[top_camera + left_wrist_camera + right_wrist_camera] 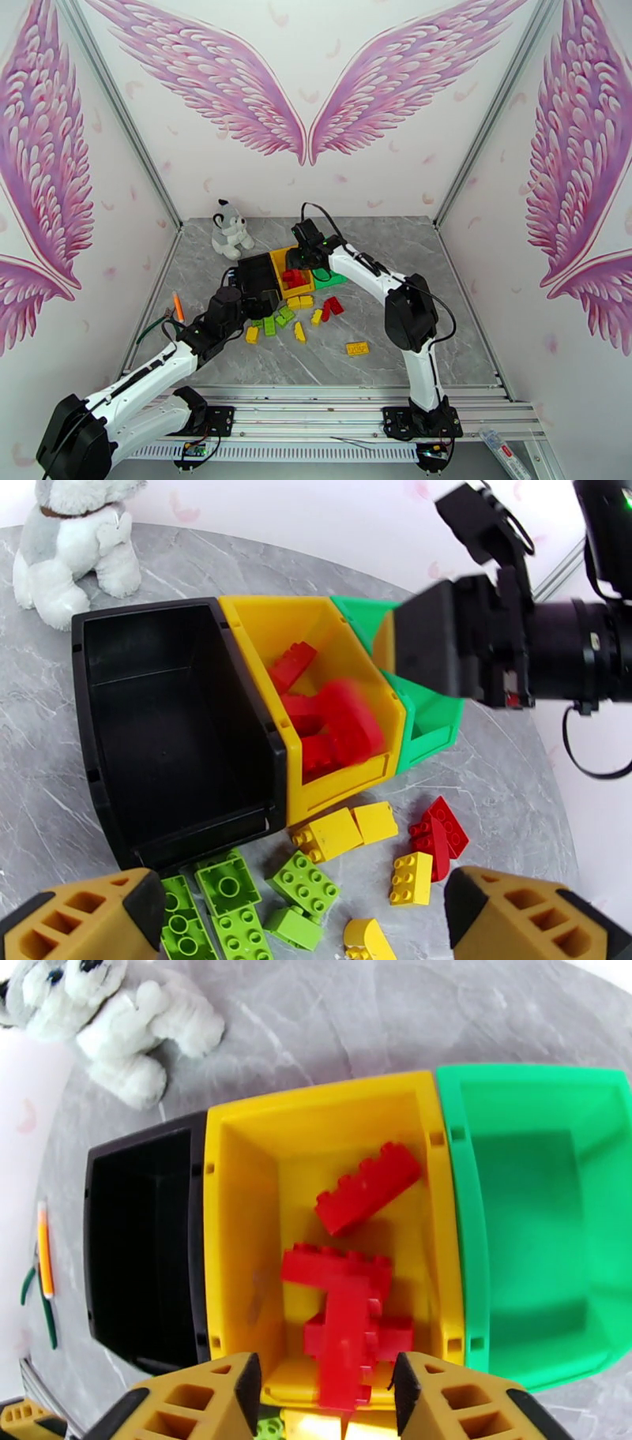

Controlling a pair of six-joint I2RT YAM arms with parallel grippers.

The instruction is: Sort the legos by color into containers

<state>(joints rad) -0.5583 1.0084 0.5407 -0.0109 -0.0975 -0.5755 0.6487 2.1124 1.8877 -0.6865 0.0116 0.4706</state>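
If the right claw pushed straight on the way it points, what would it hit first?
Most likely the red legos piled in the yellow bin, directly beneath the right claw; how far below them it sits is unclear.

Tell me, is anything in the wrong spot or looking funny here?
Yes. The red studded plastic bricks lie in the yellow plastic bin, so the colours don't match. The green plastic bin beside it shows no bricks inside. A grey-white plush toy dog also sits just beyond the bins.
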